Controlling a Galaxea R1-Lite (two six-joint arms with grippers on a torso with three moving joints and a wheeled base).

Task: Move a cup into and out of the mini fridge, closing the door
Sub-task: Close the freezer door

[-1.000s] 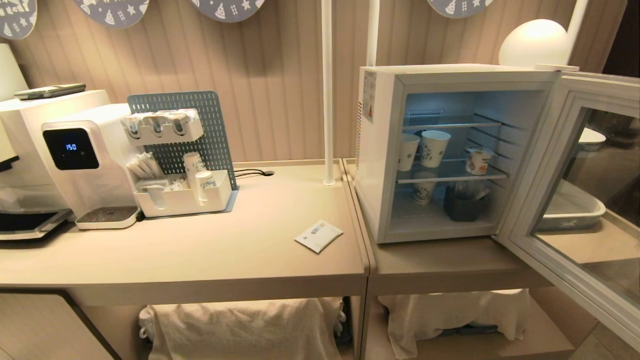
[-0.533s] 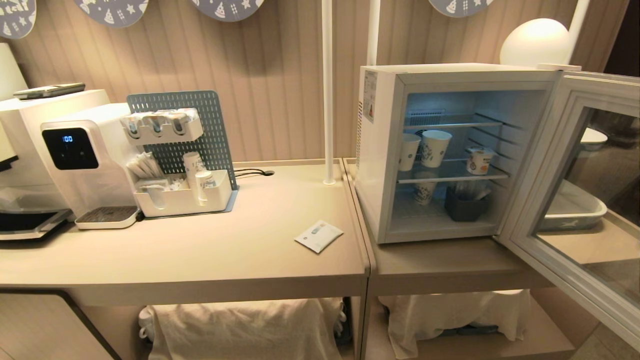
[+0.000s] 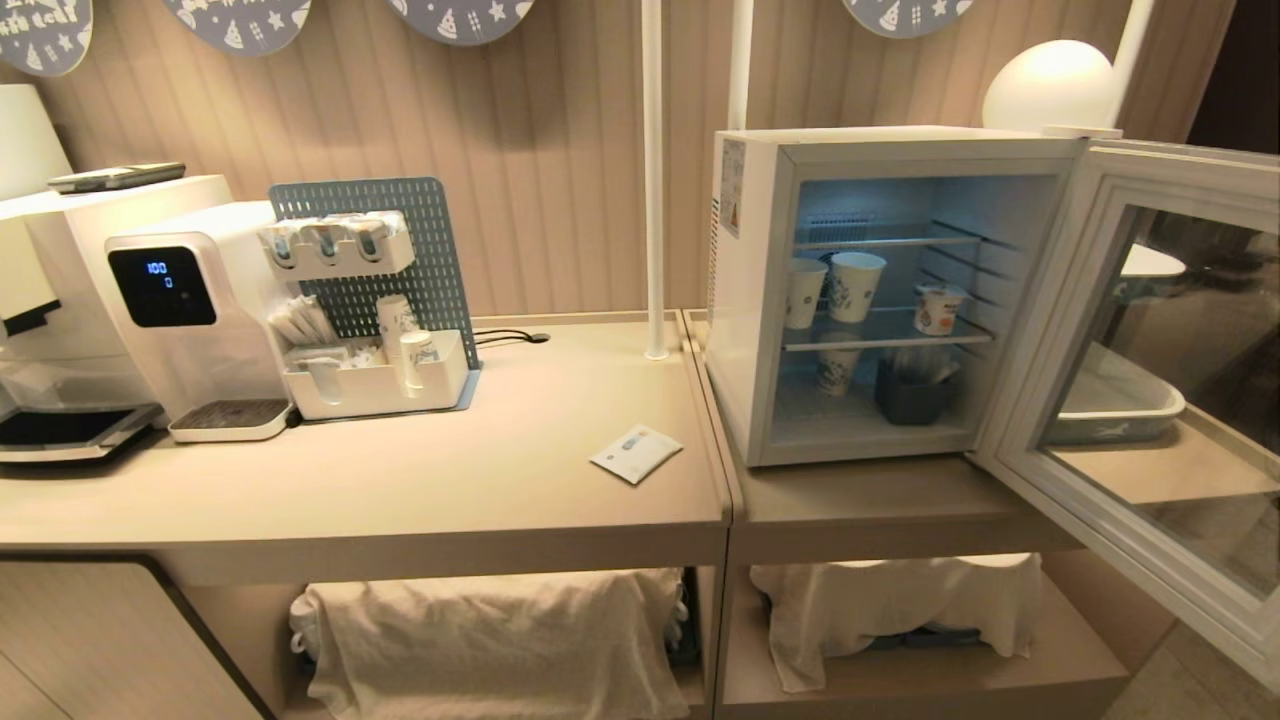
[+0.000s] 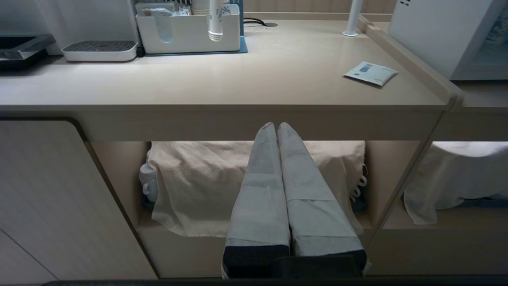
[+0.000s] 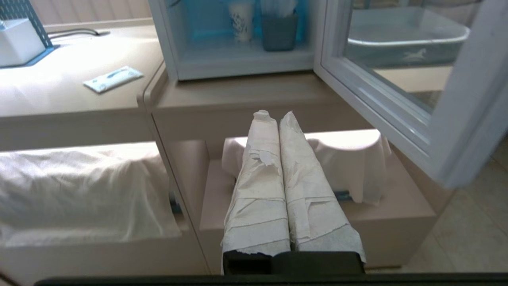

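Note:
The white mini fridge (image 3: 752,300) stands on the right-hand counter with its door (image 3: 1150,400) swung wide open to the right. The cup (image 3: 937,308), small and white with an orange label, sits on the right of the middle wire shelf. Neither arm shows in the head view. My left gripper (image 4: 276,124) is shut and empty, held low before the left counter's front edge. My right gripper (image 5: 277,114) is shut and empty too, low in front of the fridge's counter, with the open door (image 5: 397,103) to its right.
Two taller paper cups (image 3: 855,286) share the middle shelf; another cup and a dark holder (image 3: 910,400) stand below. A drinks machine (image 3: 190,320), a pegboard organiser (image 3: 375,300) and a flat packet (image 3: 637,452) lie on the left counter. Cloth-covered items (image 3: 490,640) fill the shelves underneath.
The whole head view has shifted: the scene now sits slightly higher and farther off, so the camera moved. The machine's display changed. Fridge, door and cup stay put.

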